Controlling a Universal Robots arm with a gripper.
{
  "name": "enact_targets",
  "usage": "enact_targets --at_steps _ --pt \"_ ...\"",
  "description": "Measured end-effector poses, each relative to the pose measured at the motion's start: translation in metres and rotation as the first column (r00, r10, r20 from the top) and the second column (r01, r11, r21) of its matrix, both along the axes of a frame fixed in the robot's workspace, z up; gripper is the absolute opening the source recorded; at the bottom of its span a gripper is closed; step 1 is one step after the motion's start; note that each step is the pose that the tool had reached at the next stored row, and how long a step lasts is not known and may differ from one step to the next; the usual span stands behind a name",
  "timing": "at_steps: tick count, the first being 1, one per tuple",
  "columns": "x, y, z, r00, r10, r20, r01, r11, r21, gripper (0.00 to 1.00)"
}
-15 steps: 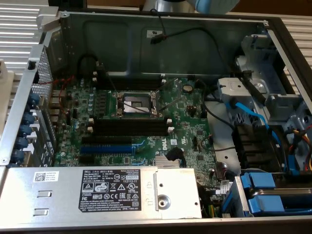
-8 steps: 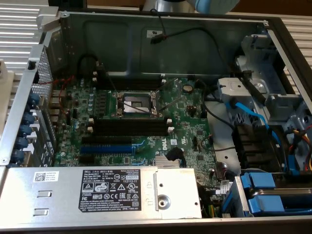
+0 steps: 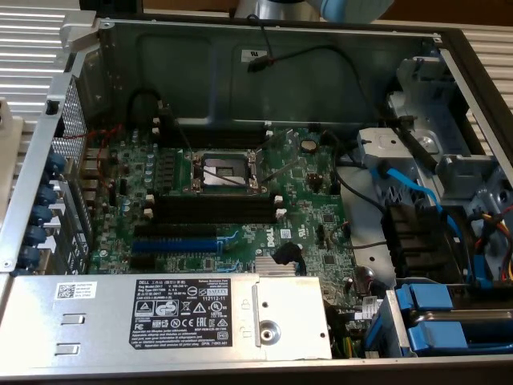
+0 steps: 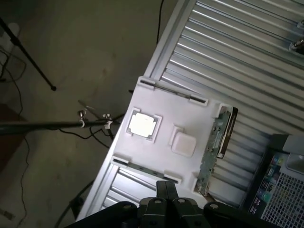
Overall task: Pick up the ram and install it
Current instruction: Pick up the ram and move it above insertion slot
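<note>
Black gripper point(image 4: 166, 197) hangs above the white tray point(image 4: 161, 164), fingers pressed together, gripping nothing. The ram point(image 4: 213, 151) lies in a slot along one edge of that tray, apart from the fingers. Exterior view: open PC case with motherboard point(image 3: 313, 216) centre frame, black memory slots point(image 3: 212, 210) unfilled.

Exterior view: camera above and a bit in front of the open grey metal computer case point(image 3: 264, 48), looking steeply down, close; the green motherboard point(image 3: 232, 200) fills mid-frame, the silver power-supply box point(image 3: 168, 317) the lower edge.

Wrist view: looks down from higher up past the dark tool point(image 4: 164, 202) at the ribbed aluminium surface point(image 4: 237, 52), with a white moulded parts tray point(image 4: 161, 156) mid-frame and floor in the upper left.

Shared: only the case's perforated corner point(image 4: 280, 190), lower right of wrist view, plus ribbed surface and a sliver of the white tray along exterior edges.
</note>
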State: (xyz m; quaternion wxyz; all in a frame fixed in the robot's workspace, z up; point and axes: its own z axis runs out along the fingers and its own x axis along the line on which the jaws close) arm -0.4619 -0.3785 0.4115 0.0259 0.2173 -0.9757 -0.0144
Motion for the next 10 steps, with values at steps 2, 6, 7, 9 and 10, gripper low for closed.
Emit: enact_targets --at_steps 2,6,7,9,10 --pt "-0.0003 0.0 -0.0001 0.9996 0.028 0.0 -0.028 0.9996 0.0 0.11" --pt "-0.0011 -0.0001 -0.0003 0.9965 0.084 0.0002 -0.084 0.9965 0.0001 0.11" --pt "-0.0014 -0.0001 -0.0003 0.9954 0.096 0.0001 -0.096 0.9954 0.0 0.11" --pt "-0.0018 -0.0001 -0.0004 0.9924 0.123 0.0001 -0.123 0.9924 0.0 0.11" --pt "-0.002 -0.0002 -0.0005 0.9905 0.137 0.0001 -0.137 0.9905 0.0 0.11"
